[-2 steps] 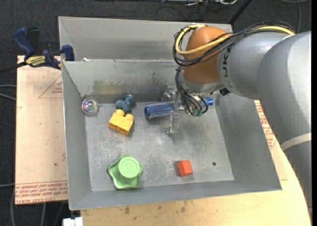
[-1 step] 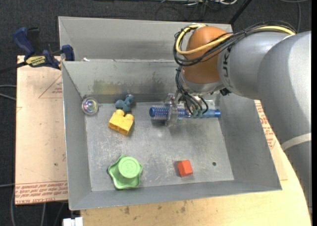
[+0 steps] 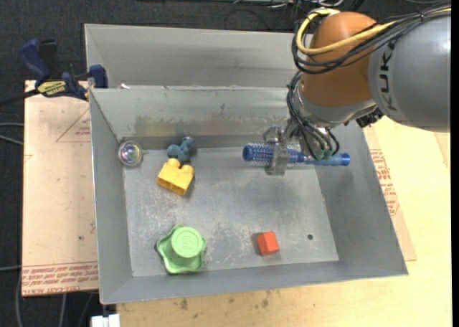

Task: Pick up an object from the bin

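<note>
In the bin (image 3: pixel 229 196), the brush (image 3: pixel 259 153) lies at the back right. The brick (image 3: pixel 176 176) sits left of it and the ball (image 3: pixel 130 153) farther left. The cup (image 3: pixel 181 249) and cube (image 3: pixel 267 243) lie in front.

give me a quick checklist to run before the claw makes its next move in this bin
1. Claw placed at the blue plastic bristle brush near the bin's back wall: ok.
2. Brush actually held by the claw: cannot tell.
3. Brush apart from its neighbours: ok. The small blue knobbly toy and the yellow plastic block lie well to its left.
4. Room between the brush and the grey metal back wall: cannot tell, they look close.
5. Small orange cube and green flower-shaped plastic lid out of the way: ok, both lie near the front wall.
</note>
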Motion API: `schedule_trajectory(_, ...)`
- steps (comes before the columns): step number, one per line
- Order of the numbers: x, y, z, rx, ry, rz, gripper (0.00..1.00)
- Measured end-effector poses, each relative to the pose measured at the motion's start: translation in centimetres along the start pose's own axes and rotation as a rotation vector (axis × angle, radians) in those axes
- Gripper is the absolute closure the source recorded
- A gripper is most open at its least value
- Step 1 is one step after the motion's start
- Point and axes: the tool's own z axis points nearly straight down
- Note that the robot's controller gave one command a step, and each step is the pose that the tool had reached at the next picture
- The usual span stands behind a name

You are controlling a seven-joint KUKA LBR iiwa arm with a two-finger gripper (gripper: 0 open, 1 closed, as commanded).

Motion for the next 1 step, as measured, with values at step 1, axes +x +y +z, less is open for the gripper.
schedule_trajectory(1,-1.24,0.26,-20.10,-0.001,-0.005,0.020,1.00)
